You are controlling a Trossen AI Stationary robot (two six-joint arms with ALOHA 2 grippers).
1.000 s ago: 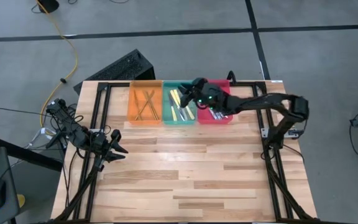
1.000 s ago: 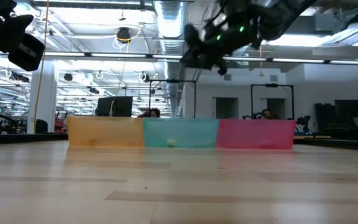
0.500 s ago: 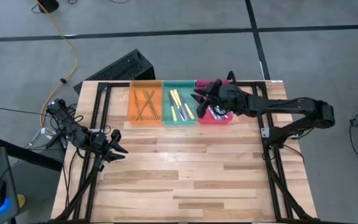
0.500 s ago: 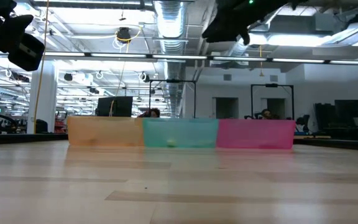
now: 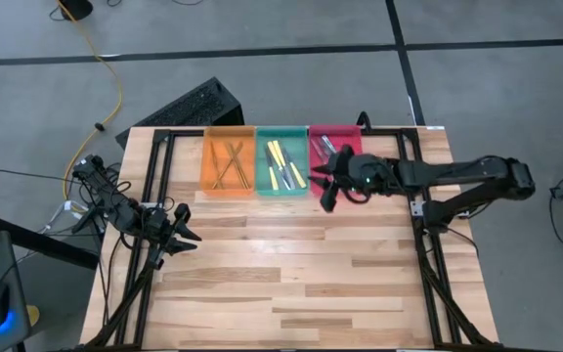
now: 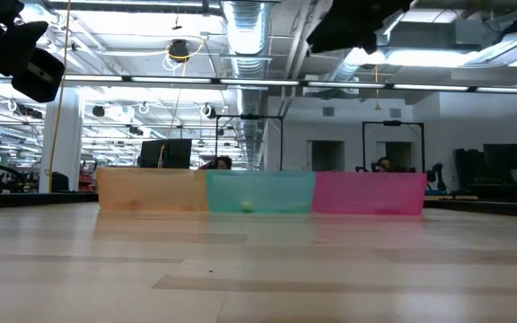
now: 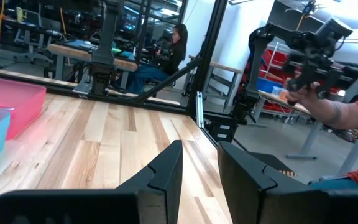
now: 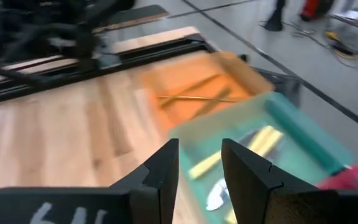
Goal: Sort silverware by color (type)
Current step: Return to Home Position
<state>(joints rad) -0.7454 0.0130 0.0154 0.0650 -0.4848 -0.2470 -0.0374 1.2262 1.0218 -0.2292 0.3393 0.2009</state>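
Three trays stand side by side at the table's far edge. The orange tray (image 5: 210, 161) holds bronze-gold silverware (image 5: 229, 162). In the green tray (image 5: 262, 166) lie yellow-handled pieces (image 5: 280, 164), and in the red tray (image 5: 352, 147) silver ones (image 5: 331, 149). My right gripper (image 5: 323, 188) hovers open and empty above the near rim of the red tray, its fingers (image 8: 166, 165) aimed toward the green and orange trays. My left gripper (image 5: 186, 227) waits open and empty at the table's left side.
Bare wood fills the table's middle and near part (image 5: 291, 274). In the low view the three trays (image 6: 258, 191) line the far side, with my right arm (image 6: 357, 22) high above them. A person's hand (image 7: 328, 106) holding a device shows beyond the table.
My right gripper has drawn back from over the green tray, toward the table's near edge and a little to the right. It has risen to the top edge of the low view and tipped from pointing steeply down to nearer level. It carries nothing.
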